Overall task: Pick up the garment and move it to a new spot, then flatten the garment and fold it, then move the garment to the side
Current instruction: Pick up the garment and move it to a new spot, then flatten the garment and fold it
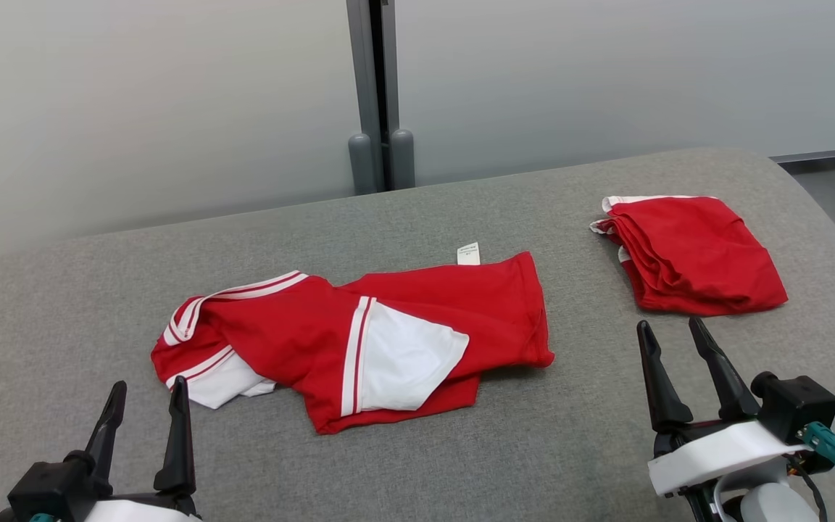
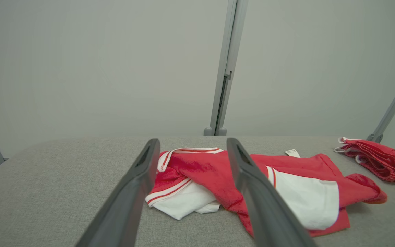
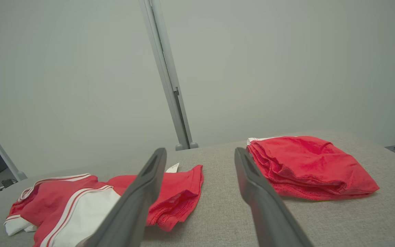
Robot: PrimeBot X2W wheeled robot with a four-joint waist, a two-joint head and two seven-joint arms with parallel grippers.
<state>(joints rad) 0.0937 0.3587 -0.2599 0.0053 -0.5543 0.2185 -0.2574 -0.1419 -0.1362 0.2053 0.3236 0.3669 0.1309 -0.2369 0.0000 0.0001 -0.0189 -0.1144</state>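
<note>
head: garment (image 1: 294, 341) crumpled mid-counter (image 1: 461, 449); folded pile (image 1: 693, 254) near right edge; left fingers (image 1: 178, 435) wide, empty, front-left; right fingers (image 1: 660, 384) wide, empty, before pile | left wrist: garment beyond spread fingers | right wrist: pile ahead-right, garment left

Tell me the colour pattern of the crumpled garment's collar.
Collar: white with red stripes; head view.
</note>
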